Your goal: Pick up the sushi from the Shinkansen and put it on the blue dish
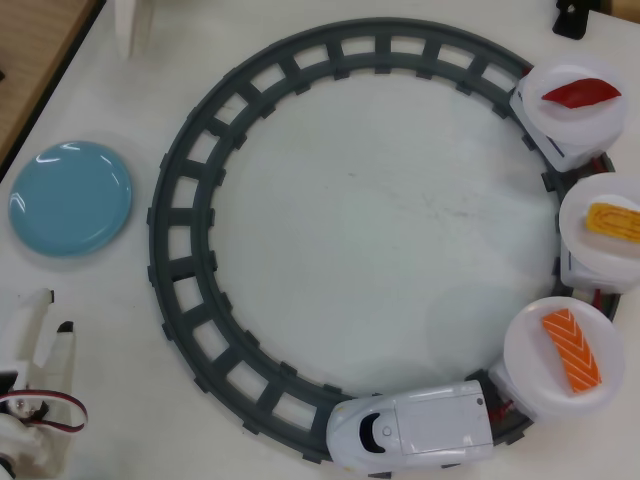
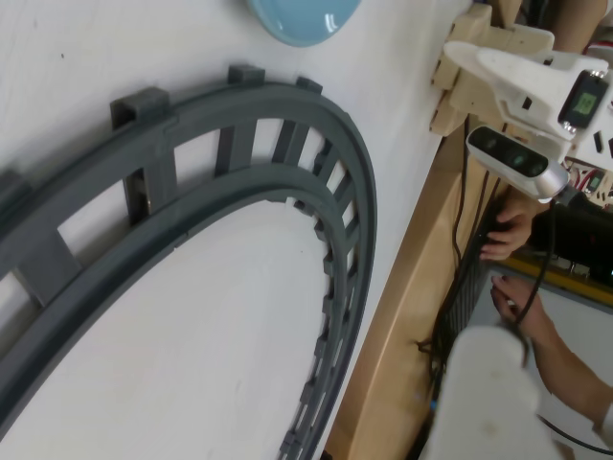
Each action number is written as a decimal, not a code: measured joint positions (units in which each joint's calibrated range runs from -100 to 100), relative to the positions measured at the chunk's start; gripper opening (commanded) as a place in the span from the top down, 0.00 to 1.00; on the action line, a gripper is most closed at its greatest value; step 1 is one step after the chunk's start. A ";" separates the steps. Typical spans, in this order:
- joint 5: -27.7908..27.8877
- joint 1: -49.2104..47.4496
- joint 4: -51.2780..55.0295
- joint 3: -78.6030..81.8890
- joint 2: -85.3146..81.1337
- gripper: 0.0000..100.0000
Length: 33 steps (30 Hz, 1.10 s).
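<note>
Three white plates rode behind the Shinkansen (image 1: 415, 428) in the overhead view, all on the right side of the grey track (image 1: 190, 200). Sushi (image 1: 572, 350), orange w/ white stripes, lay on the plate (image 1: 530, 375) nearest the train, lower right, partly over the track's outer edge. Middle plate carried a yellow egg piece (image 1: 613, 222); top plate carried a dark-red tuna piece (image 1: 578, 93). Train sat at bottom of the loop, nose pointing left, black windshield visible. Blue dish (image 1: 70, 197) sat on the white counter (image 1: 380, 220) at far left, outside the track, well apart from the sushi across the whole loop. Dish held nothing. Arm was at bottom-left corner of the overhead view; gripper (image 1: 50, 335) pointed up-frame, below the dish and apart from it, nothing seen btwn the fingers, jaws looked only slightly parted but exact opening hard to tell. Wrist view showed a curve of track and the dish's rim (image 2: 302, 24) at top edge; a blurred white part, likely a gripper finger (image 2: 493, 393), at bottom right. A person's hands (image 2: 512, 240) showed beyond the counter's wooden edge at right, near a white mounted camera (image 2: 522, 158).
</note>
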 measured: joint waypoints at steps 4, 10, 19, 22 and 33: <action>0.00 0.00 0.00 0.00 0.00 0.83; 0.00 0.00 0.00 0.27 0.00 0.83; 0.41 0.33 2.35 -9.79 16.53 0.83; 0.41 0.57 3.36 -17.20 26.82 0.83; 1.40 2.53 8.57 -30.47 40.07 0.83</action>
